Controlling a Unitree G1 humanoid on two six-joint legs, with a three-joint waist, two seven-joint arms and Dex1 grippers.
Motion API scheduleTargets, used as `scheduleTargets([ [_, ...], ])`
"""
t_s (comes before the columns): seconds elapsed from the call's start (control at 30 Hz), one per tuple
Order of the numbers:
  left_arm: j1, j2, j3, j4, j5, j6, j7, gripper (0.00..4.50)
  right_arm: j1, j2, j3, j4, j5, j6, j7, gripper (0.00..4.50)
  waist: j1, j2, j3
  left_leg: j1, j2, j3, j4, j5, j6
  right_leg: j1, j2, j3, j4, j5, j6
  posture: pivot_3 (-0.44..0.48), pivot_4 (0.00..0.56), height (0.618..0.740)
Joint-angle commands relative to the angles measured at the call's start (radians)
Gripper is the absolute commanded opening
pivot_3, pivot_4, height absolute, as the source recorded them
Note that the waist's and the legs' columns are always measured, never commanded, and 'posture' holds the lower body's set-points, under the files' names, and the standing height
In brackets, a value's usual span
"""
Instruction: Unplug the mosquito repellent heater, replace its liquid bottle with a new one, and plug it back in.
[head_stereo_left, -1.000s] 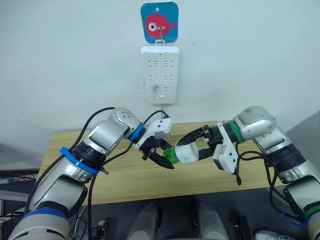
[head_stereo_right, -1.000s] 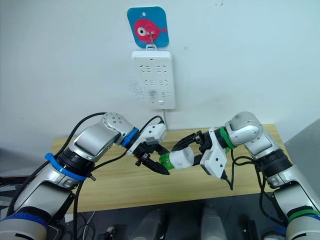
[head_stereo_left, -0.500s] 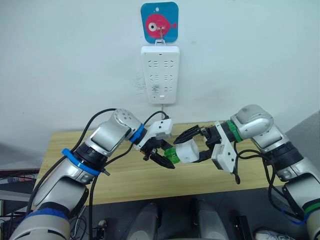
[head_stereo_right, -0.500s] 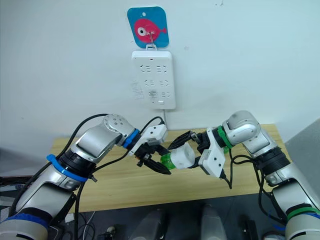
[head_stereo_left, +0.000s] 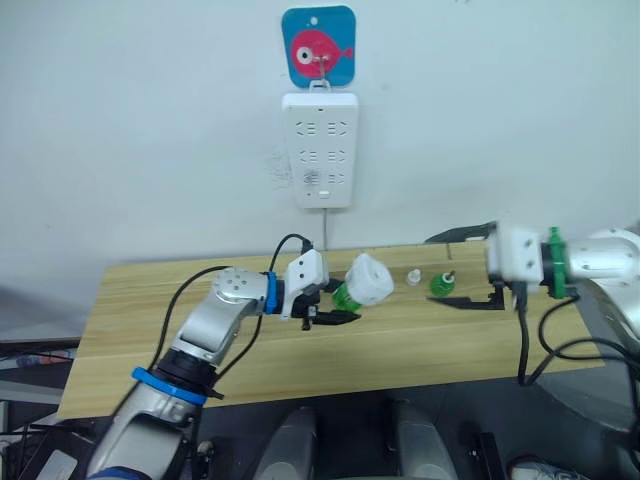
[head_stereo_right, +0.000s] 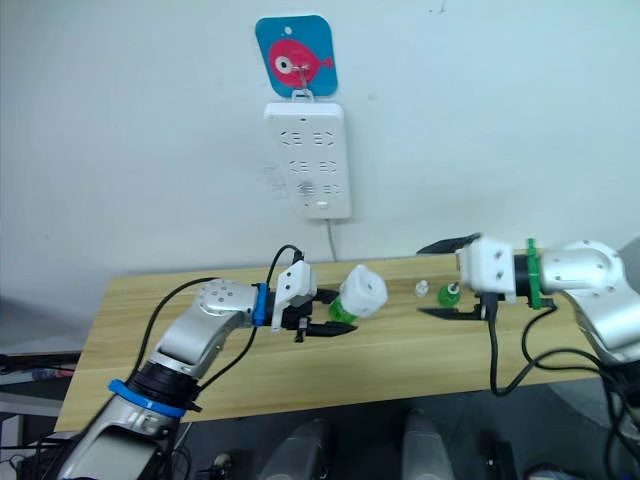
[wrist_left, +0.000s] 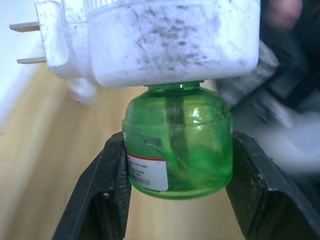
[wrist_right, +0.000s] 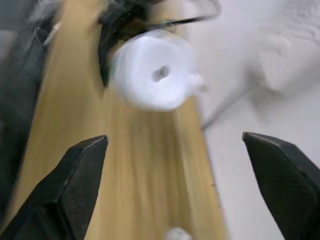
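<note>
Mid-frame over the worktop (head_stereo_left: 150, 330): left hand (head_stereo_left: 335, 307) clamped on the green bottle (wrist_left: 177, 140) under the white heater (head_stereo_left: 368, 279). Right hand (head_stereo_left: 462, 268) spread wide, empty, at right.

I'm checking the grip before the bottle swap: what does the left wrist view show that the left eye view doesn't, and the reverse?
Left wrist view alone: the heater's two plug prongs and the bottle's label, with a finger pressed to each side of the bottle.
Left eye view alone: the power strip on the wall, a second green bottle and a small white cap on the table, and the open right gripper.
Both: the heater on its green bottle, held by the left gripper.
</note>
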Motion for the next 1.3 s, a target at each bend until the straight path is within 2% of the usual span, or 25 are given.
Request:
scheduleTargets([
  [0.03, 0.055, -0.085, 0.063, -0.051, 0.073, -0.219, 0.203, 2.23, 0.143, 0.08, -0.151, -0.225, 0.274, 0.347, -0.373, 4.5, 0.002, -0.001, -0.001, 0.0, 0.0, 0.0, 0.0, 0.0, 0.0, 0.0, 0.0, 0.0, 0.0, 0.0, 0.0, 0.01, 0.202, 0.74],
  [0.1, 0.068, -0.129, 0.078, -0.04, 0.112, -0.256, 0.297, 2.23, 0.19, 0.155, -0.188, -0.308, 0.382, 0.441, -0.548, 4.5, 0.003, -0.001, -0.001, 0.0, -0.001, 0.001, 0.0, 0.0, 0.0, 0.0, -0.001, 0.0, -0.001, 0.0, 0.0, 0.003, 0.204, 0.74],
  [0.2, 0.072, -0.2, 0.077, -0.024, 0.185, -0.319, 0.437, 2.23, 0.222, 0.328, -0.167, -0.422, 0.452, 0.499, -0.824, 4.5, 0.002, 0.0, -0.002, 0.001, -0.001, 0.003, 0.0, 0.0, 0.0, 0.001, -0.001, 0.002, 0.0, 0.001, 0.001, -0.005, 0.203, 0.74],
  [0.33, 0.081, -0.229, 0.06, -0.017, 0.236, -0.358, 0.507, 2.23, 0.185, 0.447, -0.135, -0.471, 0.476, 0.557, -0.989, 4.5, -0.002, 0.001, -0.003, 0.001, -0.002, 0.004, 0.0, 0.0, 0.0, 0.001, 0.002, 0.003, 0.0, 0.002, 0.002, -0.003, 0.2, 0.74],
  [0.43, 0.101, -0.244, 0.046, -0.033, 0.227, -0.352, 0.512, 2.23, 0.151, 0.477, -0.079, -0.494, 0.415, 0.579, -1.007, 4.5, -0.004, 0.002, -0.004, 0.001, -0.002, 0.003, 0.0, 0.0, 0.001, 0.0, 0.003, 0.002, 0.0, 0.002, 0.002, -0.004, 0.198, 0.74],
  [0.7, 0.11, -0.262, 0.039, -0.085, 0.148, -0.28, 0.481, 2.23, 0.067, 0.582, -0.027, -0.45, 0.355, 0.582, -1.022, 4.5, -0.006, 0.003, -0.007, 0.001, -0.002, 0.003, 0.0, 0.0, 0.001, 0.001, 0.003, 0.001, -0.001, 0.002, 0.002, -0.003, 0.194, 0.74],
  [1.3, 0.135, -0.298, 0.007, -0.142, 0.134, -0.224, 0.501, 2.23, -0.01, 0.694, -0.024, -0.354, 0.214, 0.573, -0.947, 4.5, -0.008, 0.004, -0.016, 0.001, -0.002, 0.003, -0.001, 0.0, 0.001, 0.0, 0.004, 0.002, -0.001, 0.002, 0.002, 0.023, 0.196, 0.74],
])
